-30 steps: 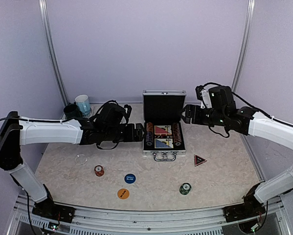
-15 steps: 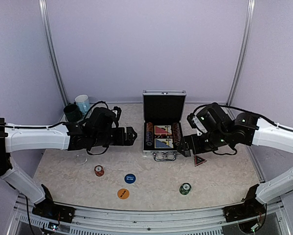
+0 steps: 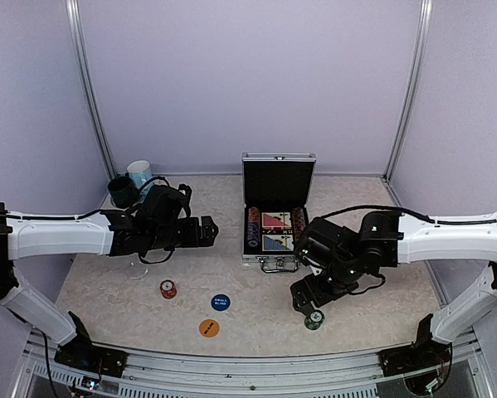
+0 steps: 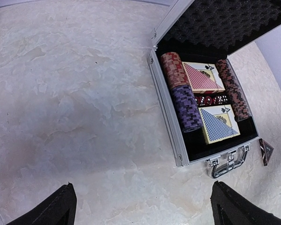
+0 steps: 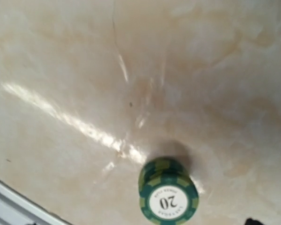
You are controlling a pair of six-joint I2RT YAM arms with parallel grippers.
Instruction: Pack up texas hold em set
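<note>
**Twin Arms in White Shells, Black Joints**

The left arm (image 3: 65, 236), at left of the overhead frame, and the right arm (image 3: 455, 240), at right, wear glossy white shells over long links, with black housings at elbows and wrists. Thin black cables (image 3: 153, 179) loop along both. Green lights (image 3: 395, 219) dot the right wrist. The left gripper (image 3: 208, 230) and right gripper (image 3: 304, 300) are black; the left's fingertips (image 4: 56, 208) are matte wedges.

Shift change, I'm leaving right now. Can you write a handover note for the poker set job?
Left gripper: open, empty, left of the case.
Right gripper: open, empty, close over the green chips.
Done: case open, chip rows and two decks inside.
Left: red chips, green chips, blue button, orange button and marker lie loose outside; pack them, close the case.
</note>
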